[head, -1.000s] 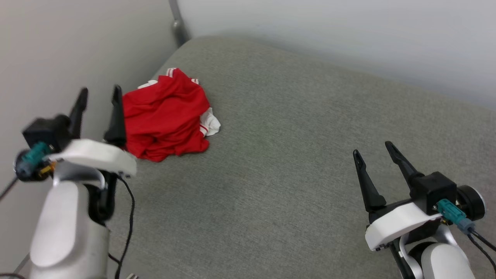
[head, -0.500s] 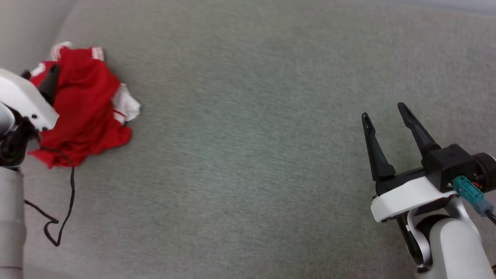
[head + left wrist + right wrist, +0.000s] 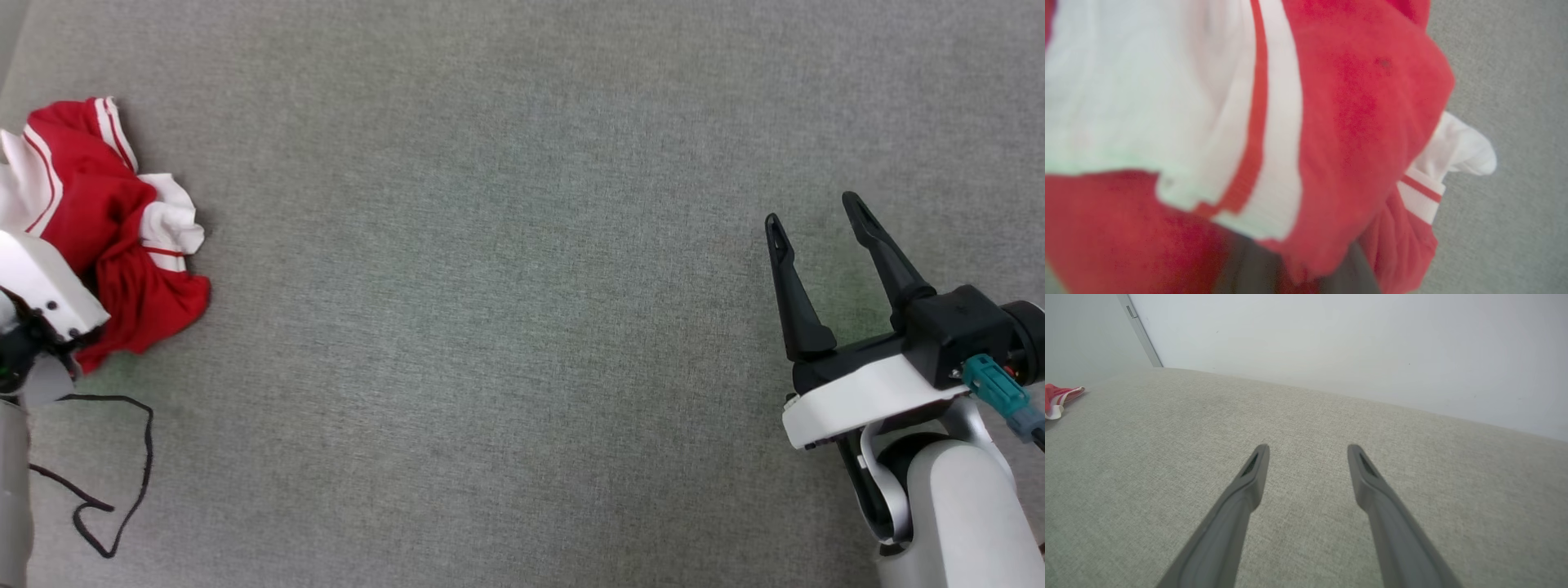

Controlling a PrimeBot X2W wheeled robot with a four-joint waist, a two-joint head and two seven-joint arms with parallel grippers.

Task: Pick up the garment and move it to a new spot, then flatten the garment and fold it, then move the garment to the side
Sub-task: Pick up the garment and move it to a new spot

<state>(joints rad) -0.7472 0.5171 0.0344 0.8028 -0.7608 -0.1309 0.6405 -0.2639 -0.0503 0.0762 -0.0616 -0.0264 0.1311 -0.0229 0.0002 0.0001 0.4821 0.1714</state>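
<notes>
where the left gripper [image 3: 1296, 267] hung open beside the garment [image 3: 122, 237], it now sits buried in that heap at the left edge of the grey surface [image 3: 522, 327], so the pickup looks begun; its jaws are nearly shut; whether they are still moving i cannot tell. the right gripper [image 3: 811, 210] holds its jaws wide, empty.

Soft matt cloth garment [image 3: 82, 204], coarse woven grey surface [image 3: 522, 327]

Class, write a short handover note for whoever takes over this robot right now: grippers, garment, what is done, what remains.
Left gripper: fingers buried in the garment; nearly shut; whether still moving cannot be told.
Right gripper: open, empty, over the grey cushion, far from the garment.
Garment: crumpled heap at the cushion's left end.
Done: left gripper is at the garment; no lift confirmed.
Left to do: secure the grip, lift, move, flatten, fold, set aside.
</notes>
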